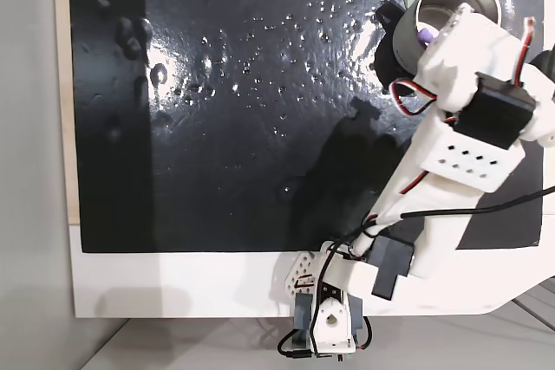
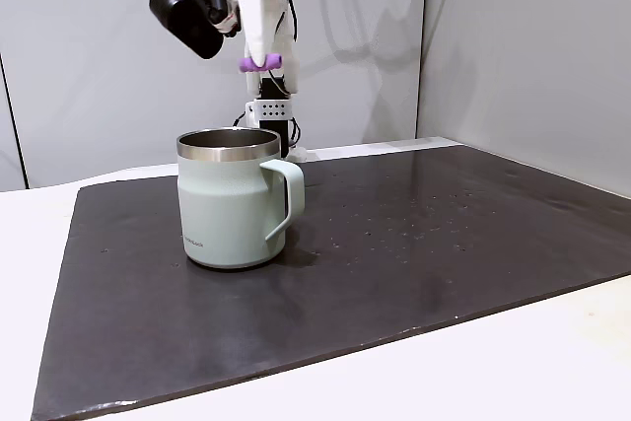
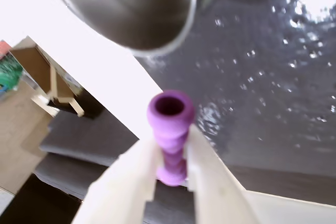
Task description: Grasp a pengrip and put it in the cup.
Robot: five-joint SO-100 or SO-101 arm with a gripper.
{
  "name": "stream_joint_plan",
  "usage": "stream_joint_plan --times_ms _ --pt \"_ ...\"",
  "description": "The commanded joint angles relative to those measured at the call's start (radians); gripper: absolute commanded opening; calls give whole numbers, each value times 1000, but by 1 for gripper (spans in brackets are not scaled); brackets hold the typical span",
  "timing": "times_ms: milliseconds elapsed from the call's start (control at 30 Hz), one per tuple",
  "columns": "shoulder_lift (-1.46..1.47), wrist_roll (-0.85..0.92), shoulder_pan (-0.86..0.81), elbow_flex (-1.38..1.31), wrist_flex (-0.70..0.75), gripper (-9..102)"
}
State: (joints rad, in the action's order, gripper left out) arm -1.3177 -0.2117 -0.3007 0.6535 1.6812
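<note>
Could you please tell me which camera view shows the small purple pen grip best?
The wrist view: the small purple soft tube sits close up, its hollow end and ribbed body clear, clamped between the white tool's fingers. In a fixed view from the side it is a tiny purple spot high above the sage-green steel-lined mug; from above, a sliver.

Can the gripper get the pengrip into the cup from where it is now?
Probably yes. The gripper holds the pengrip in the air above the cup, whose mouth is open and uncovered; in a fixed view the pengrip already sits over the steel interior.
</note>
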Motion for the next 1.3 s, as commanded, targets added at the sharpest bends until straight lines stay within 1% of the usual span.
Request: stream_joint_plan --times_ms 0,100,200,400,433,500,533,567,767,1267 --pt "55 25 -35 -173 5 0" --pt "160 26 -60 -314 -2 0" --pt "222 32 -60 -400 -14 0" --pt "225 34 -46 -405 -2 0" --pt "227 37 -49 -407 -5 2" --pt "229 31 -54 -407 -2 21" --pt "227 26 -54 -407 2 28" --pt "221 21 -52 -402 2 31" --pt "176 8 -46 -333 3 30" --pt "179 17 -77 -330 5 28"
